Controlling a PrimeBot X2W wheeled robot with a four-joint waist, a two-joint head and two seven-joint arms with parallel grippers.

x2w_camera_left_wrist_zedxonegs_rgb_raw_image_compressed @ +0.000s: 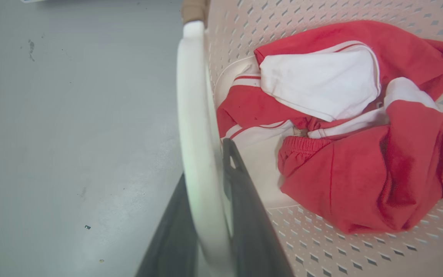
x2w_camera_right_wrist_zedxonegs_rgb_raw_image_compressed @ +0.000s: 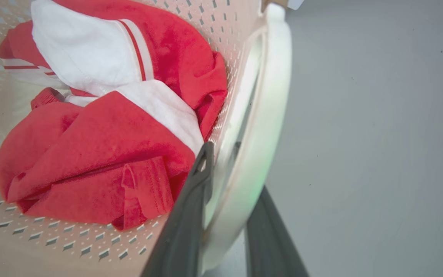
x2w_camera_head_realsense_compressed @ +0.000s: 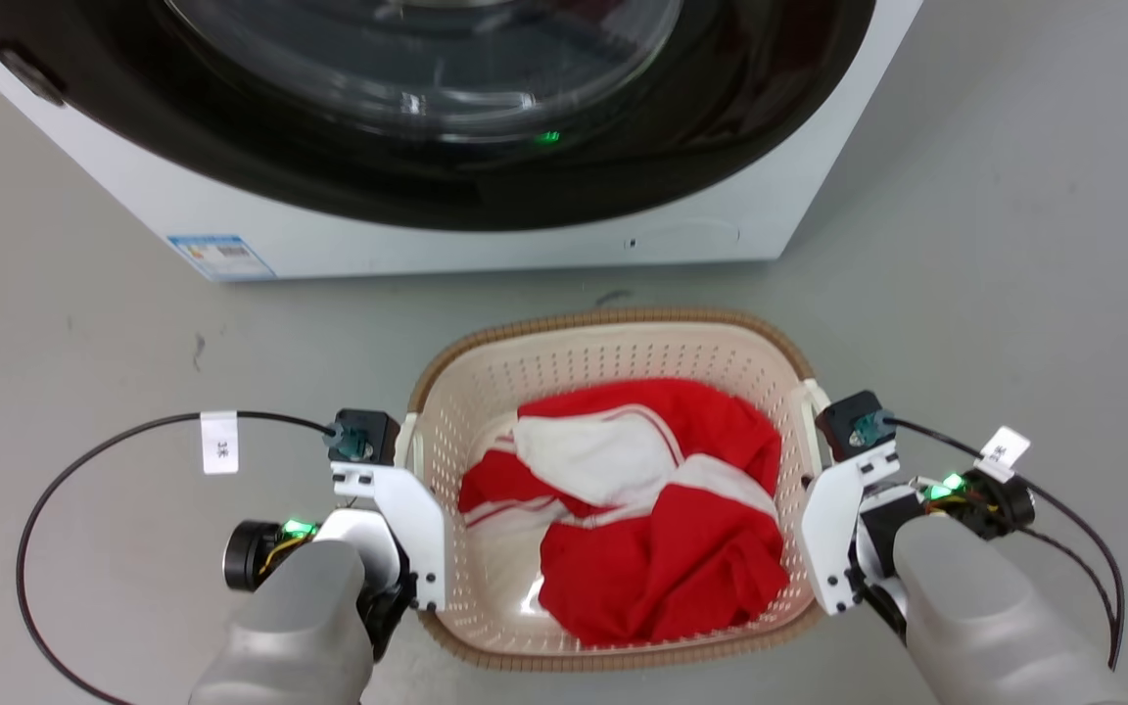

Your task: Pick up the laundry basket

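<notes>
To my left, the left gripper point(x2w_camera_left_wrist_zedxonegs_rgb_raw_image_compressed: 206, 169) is clamping its two long dark fingers on a smooth white plastic side handle point(x2w_camera_left_wrist_zedxonegs_rgb_raw_image_compressed: 194, 115), one finger inside the wall and one outside. The handle belongs to the laundry basket point(x2w_camera_head_realsense_compressed: 613, 318), a cream perforated plastic tub with rounded corners and a brown woven-look rim. It is being lifted off the floor between both arms. A crumpled red-and-white cloth garment point(x2w_camera_head_realsense_compressed: 662, 548) is lying inside it. On the right, the right gripper point(x2w_camera_right_wrist_zedxonegs_rgb_raw_image_compressed: 233, 169) is pinching the opposite white handle point(x2w_camera_right_wrist_zedxonegs_rgb_raw_image_compressed: 267, 115) the same way. The smooth grey floor point(x2w_camera_head_realsense_compressed: 1014, 245) is showing faint scuffs, and a white front-loading washer point(x2w_camera_head_realsense_compressed: 525, 235) with a dark glass door is standing just behind the basket.
</notes>
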